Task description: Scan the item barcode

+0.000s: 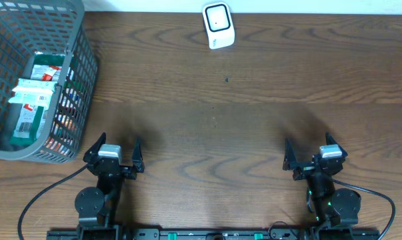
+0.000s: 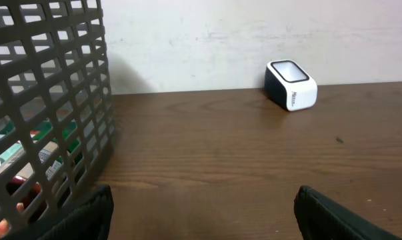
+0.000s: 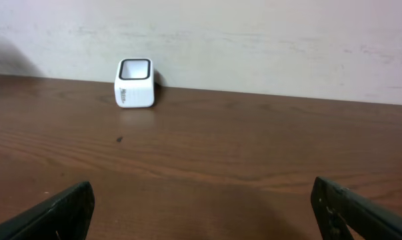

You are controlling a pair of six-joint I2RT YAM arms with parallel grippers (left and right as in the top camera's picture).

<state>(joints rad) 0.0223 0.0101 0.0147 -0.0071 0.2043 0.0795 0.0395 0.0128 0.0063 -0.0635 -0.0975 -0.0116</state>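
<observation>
A small white scanner [image 1: 218, 25] with a dark window stands at the table's far edge, also visible as the scanner [image 2: 291, 85] and the scanner [image 3: 135, 83]. Packaged items [image 1: 33, 101] in green and white wrappers lie inside the grey basket [image 1: 81, 40] at the far left. My left gripper [image 1: 113, 155] rests near the front edge, just right of the basket's near corner, open and empty. My right gripper [image 1: 313, 156] sits near the front right, open with nothing between its fingers. No barcode is legible.
The basket's mesh wall [image 2: 47, 100] fills the left side of the left wrist view, close to the left finger [image 2: 87, 217]. A pale wall backs the table. Bare brown wood lies between the grippers and the scanner.
</observation>
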